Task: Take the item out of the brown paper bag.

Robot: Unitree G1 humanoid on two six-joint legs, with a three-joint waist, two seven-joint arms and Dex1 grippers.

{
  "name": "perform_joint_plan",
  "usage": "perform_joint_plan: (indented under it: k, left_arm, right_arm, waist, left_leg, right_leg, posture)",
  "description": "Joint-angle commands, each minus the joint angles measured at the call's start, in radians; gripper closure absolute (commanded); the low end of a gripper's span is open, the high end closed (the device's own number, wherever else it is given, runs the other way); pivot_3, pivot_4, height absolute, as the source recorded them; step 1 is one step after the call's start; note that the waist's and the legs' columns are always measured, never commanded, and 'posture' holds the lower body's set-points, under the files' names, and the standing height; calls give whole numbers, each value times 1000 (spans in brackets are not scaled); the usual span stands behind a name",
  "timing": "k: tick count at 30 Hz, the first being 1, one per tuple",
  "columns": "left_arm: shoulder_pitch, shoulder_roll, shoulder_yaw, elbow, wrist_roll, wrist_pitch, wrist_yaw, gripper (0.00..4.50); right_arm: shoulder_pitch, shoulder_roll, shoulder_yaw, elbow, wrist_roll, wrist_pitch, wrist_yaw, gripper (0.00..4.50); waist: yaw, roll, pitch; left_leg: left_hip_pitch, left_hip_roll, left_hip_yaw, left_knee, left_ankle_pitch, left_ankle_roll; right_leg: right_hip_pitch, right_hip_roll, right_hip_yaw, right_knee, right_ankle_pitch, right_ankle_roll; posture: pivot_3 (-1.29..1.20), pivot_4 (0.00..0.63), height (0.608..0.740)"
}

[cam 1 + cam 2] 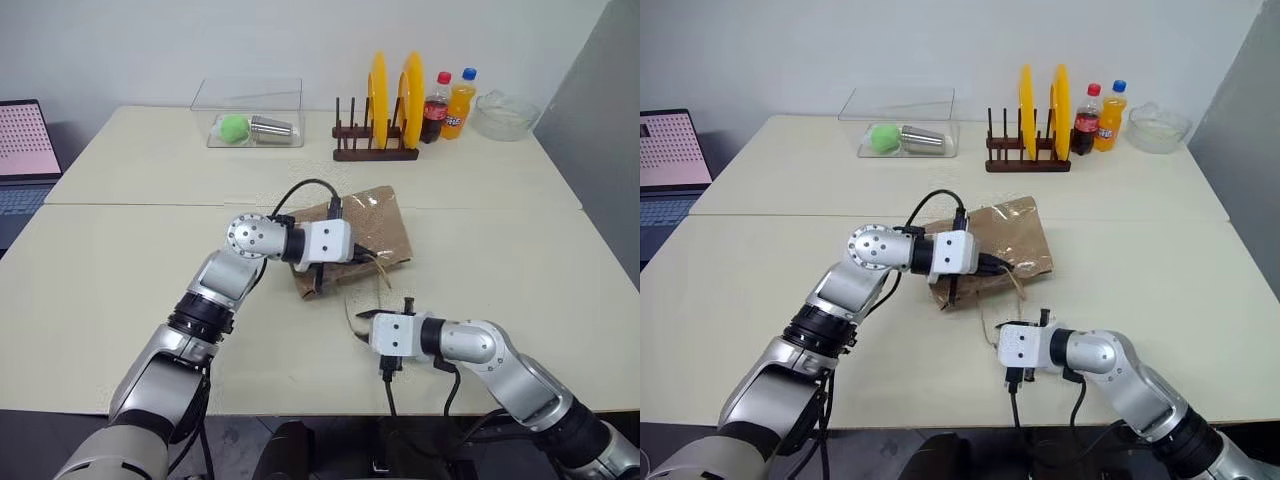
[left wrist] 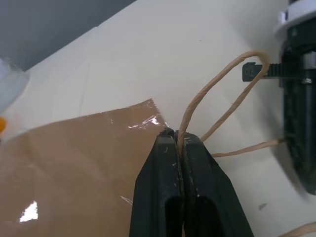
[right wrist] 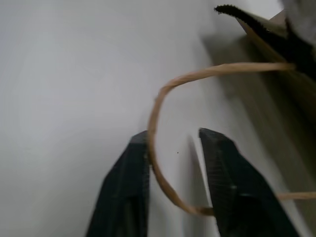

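The brown paper bag (image 1: pixel 375 225) lies flat in the middle of the table, its mouth toward me. My left gripper (image 2: pixel 177 134) reaches in from the left and is shut on one twisted paper handle (image 2: pixel 232 69) at the bag's near edge. My right gripper (image 3: pixel 173 136) sits low over the table just in front of the bag. Its fingers stand apart, and the other handle loop (image 3: pixel 163 94) runs between them, brushing one finger. The item is hidden.
At the back stand a clear box (image 1: pixel 250 125) with a green ball and a steel cup, a wooden rack with yellow plates (image 1: pixel 390 110), two soda bottles (image 1: pixel 447 103) and a glass bowl (image 1: pixel 505 115). A laptop (image 1: pixel 25 150) is at the far left.
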Motion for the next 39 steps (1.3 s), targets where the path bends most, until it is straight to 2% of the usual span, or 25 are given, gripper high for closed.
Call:
perform_joint_plan:
  k: [1, 2, 14, 22, 25, 29, 31, 39]
  left_arm:
    - [-62, 11, 55, 7, -28, 14, 2, 4500]
    - [-76, 11, 65, 14, -34, 23, 3, 4500]
    - [-244, 32, 136, 213, -17, -29, 39, 4500]
    - [-318, 49, 177, 318, -36, -79, 37, 4500]
    - [-317, 56, 181, 317, -38, -88, 28, 4500]
    - [-308, 58, 185, 291, -51, -72, 15, 4500]
    - [-302, 54, 187, 269, -61, -57, 7, 4500]
    - [-279, 49, 192, 198, -80, -9, 4, 4500]
  right_arm:
    - [6, 9, -12, -4, -8, -21, 15, 4276]
    - [8, 12, -11, -4, -8, -21, 20, 4471]
    - [7, 47, 7, 3, -36, -7, 56, 4471]
    - [0, 89, -32, -3, -26, 33, 44, 4471]
    - [-5, 105, -49, -14, -18, 57, 40, 3873]
    - [-13, 106, -64, -27, -34, 62, 35, 2471]
    - [-5, 91, -106, -101, 37, 107, 89, 1799]
    - [40, -61, -342, -364, 362, 324, 270, 1799]
  waist:
    - [0, 0, 0]
    - [0, 0, 0]
    - [-2, 0, 0]
    - [-2, 0, 0]
    - [-2, 0, 0]
    - [-2, 0, 0]
    - [-2, 0, 0]
    - [0, 0, 0]
  left_leg:
    - [0, 0, 0, 0, 0, 0]
    - [0, 0, 0, 0, 0, 0]
    - [0, 0, 0, 0, 0, 0]
    - [0, 0, 0, 0, 0, 0]
    - [0, 0, 0, 0, 0, 0]
    - [0, 0, 0, 0, 0, 0]
    - [0, 0, 0, 0, 0, 0]
    - [-1, 0, -1, 1, 0, 0]
  right_leg:
    - [0, 0, 0, 0, 0, 0]
    - [0, 0, 0, 0, 0, 0]
    - [0, 0, 0, 1, 0, 0]
    - [0, 0, 0, 1, 0, 0]
    - [0, 0, 0, 1, 0, 0]
    - [-1, 0, 0, 1, 0, 0]
    - [-1, 0, 0, 1, 0, 0]
    - [0, 0, -1, 1, 0, 0]
  posture:
    - [0, 150, 740]
    - [0, 150, 740]
    - [0, 150, 740]
    - [0, 150, 740]
    - [0, 150, 740]
    - [0, 150, 740]
    - [0, 150, 740]
    - [0, 150, 740]
